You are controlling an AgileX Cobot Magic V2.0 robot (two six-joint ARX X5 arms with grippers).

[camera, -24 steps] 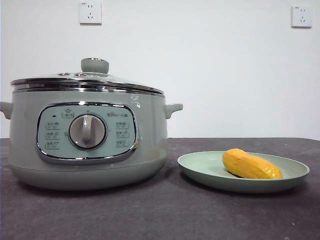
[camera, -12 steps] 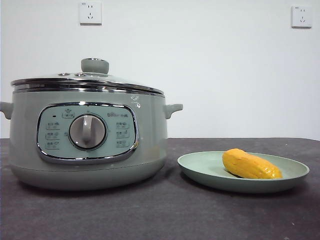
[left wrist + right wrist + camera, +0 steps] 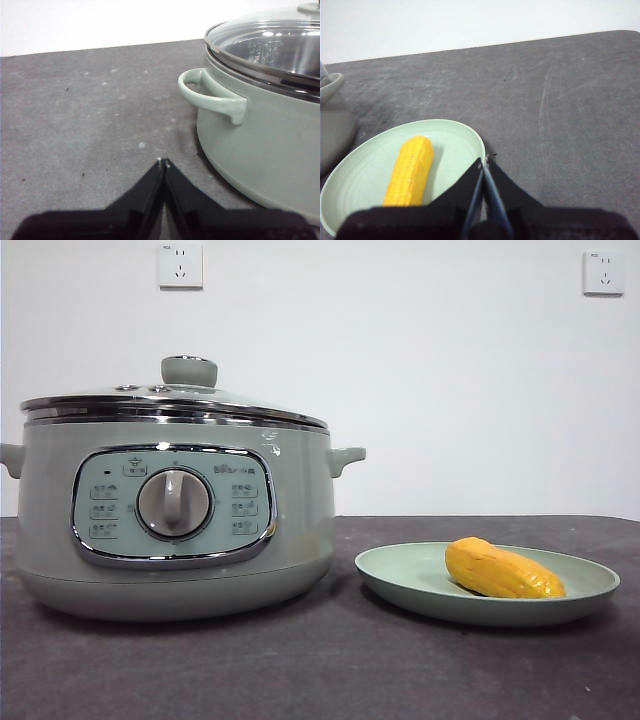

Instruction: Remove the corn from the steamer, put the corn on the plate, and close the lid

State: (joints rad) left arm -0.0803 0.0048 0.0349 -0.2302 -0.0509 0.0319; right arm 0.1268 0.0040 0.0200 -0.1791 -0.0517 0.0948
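Corn (image 3: 503, 571) lay on its side in the plate (image 3: 400, 580), a bit off centre, not touching the rim. Plate sat just beside the steamer (image 3: 300, 530), apart from it. Lid (image 3: 175, 400) was seated flat on the steamer, knob up, chrome rim flush all round as far as visible. Judged: all three steps looked done, nothing left but to keep clear. Left gripper (image 3: 163, 162) hung low near the steamer's side handle (image 3: 210, 97), jaws pressed together, empty. Right gripper (image 3: 485, 161) hung by the plate's edge, jaws pressed together, empty. Best move judged: lift both straight away without nudging plate or handle. Table (image 3: 330, 670) was dark grey, matte, speckled and scuffed. White wall behind, two sockets (image 3: 181, 264) high up.
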